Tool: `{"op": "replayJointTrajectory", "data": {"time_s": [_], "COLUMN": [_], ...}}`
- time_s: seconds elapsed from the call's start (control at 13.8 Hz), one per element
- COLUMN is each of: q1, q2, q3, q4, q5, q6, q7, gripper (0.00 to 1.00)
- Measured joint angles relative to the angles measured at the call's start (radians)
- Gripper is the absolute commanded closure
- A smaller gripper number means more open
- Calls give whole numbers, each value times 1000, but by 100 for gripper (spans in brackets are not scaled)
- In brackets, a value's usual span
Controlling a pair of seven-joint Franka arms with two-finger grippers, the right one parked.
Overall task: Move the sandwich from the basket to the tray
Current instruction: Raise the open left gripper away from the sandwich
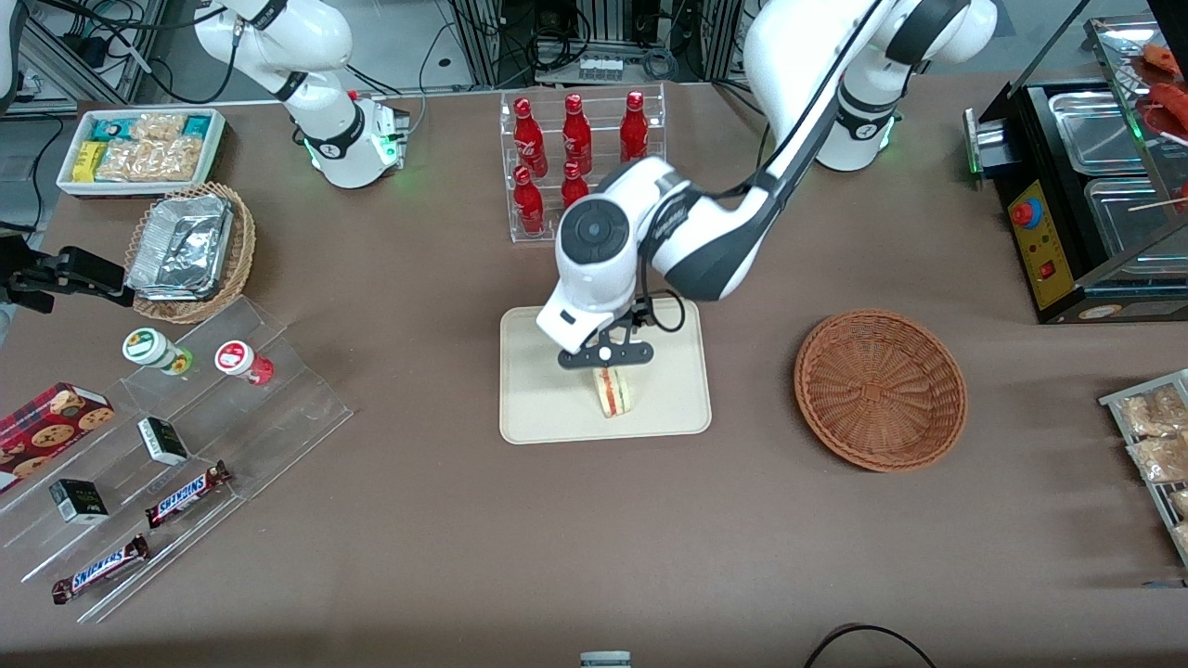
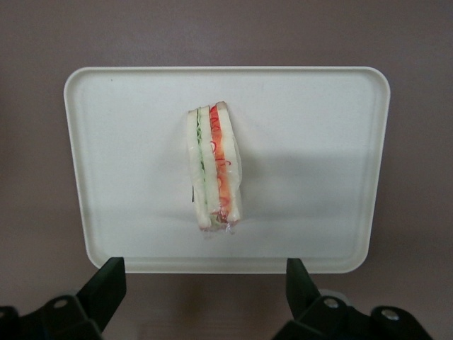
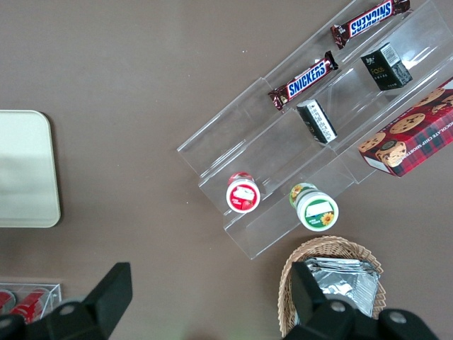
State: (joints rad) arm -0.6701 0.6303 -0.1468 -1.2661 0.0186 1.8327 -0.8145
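I see the sandwich standing on its edge on the tray, near the middle, with bare tray surface all around it — clear of every rim. My gripper hangs well above it, jaws released and spread wide; in the wrist view both fingertips sit well apart from the bread, holding nothing. The basket lies on the table toward the working arm's end, apart from the tray's edge.

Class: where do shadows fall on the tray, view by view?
Front view: the open gripper above the cream rectangular tray shades its surface around the triangular beige sandwich. Left wrist view: soft grey shadow on the tray beside the sandwich.
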Motion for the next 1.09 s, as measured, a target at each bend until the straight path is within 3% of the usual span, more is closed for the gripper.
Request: {"op": "replayJointTrajectory", "data": {"time_s": [0.29, 0.72, 1.09], "q1": [47, 239, 419], "q2": [-32, -107, -287], "q3": [14, 18, 19], "q4": [0, -6, -172], "q5": [2, 2, 2], "q6": [-42, -151, -178], "q7": [197, 450, 645], "gripper": [0, 0, 0]}}
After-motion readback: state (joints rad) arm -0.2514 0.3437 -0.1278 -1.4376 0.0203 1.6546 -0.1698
